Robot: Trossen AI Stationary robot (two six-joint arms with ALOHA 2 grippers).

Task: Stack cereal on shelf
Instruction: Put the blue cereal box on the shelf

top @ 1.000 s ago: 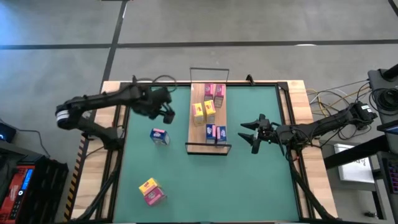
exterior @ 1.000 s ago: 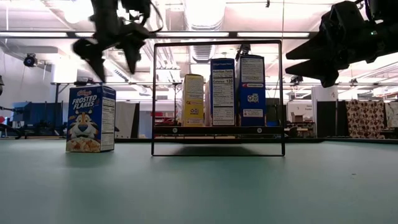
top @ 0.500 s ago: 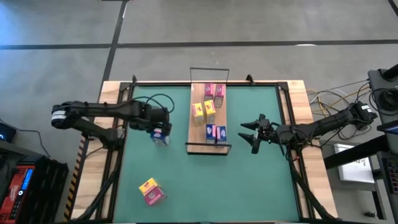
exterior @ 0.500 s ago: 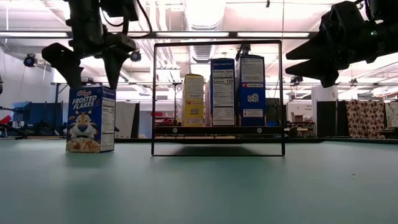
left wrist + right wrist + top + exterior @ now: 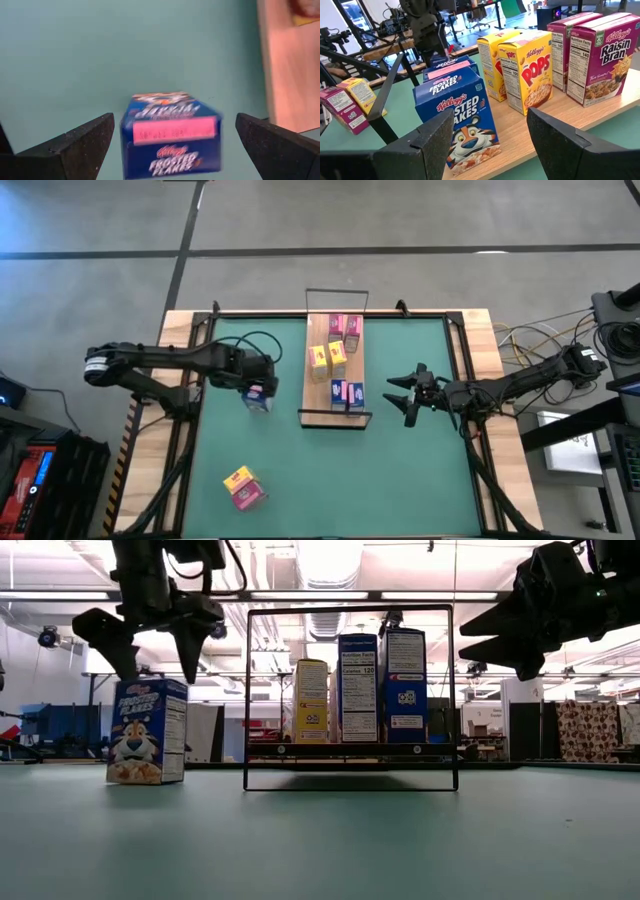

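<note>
A blue Frosted Flakes cereal box [image 5: 170, 135] stands upright on its bottom on the green table, left of the shelf [image 5: 322, 385]. My left gripper [image 5: 150, 648] hangs open just above it, pointing down, one finger on each side of the box top and clear of it. The shelf is a light-wood board with black wire rails. On it stand pink [image 5: 346, 328], yellow [image 5: 328, 360] and blue [image 5: 347, 393] cereal boxes. My right gripper [image 5: 404, 396] waits open and level, right of the shelf.
A yellow box and a pink box [image 5: 243, 487] lie together near the table's near left corner. The shelf's wire rail [image 5: 350, 610] rises above the boxes. Bare green table lies between the shelf and the near edge.
My left gripper has gone from beside the shelf's left side toward the table's near edge and down. It has rolled a little and now hangs over the blue box, still open. The box has kept its place.
</note>
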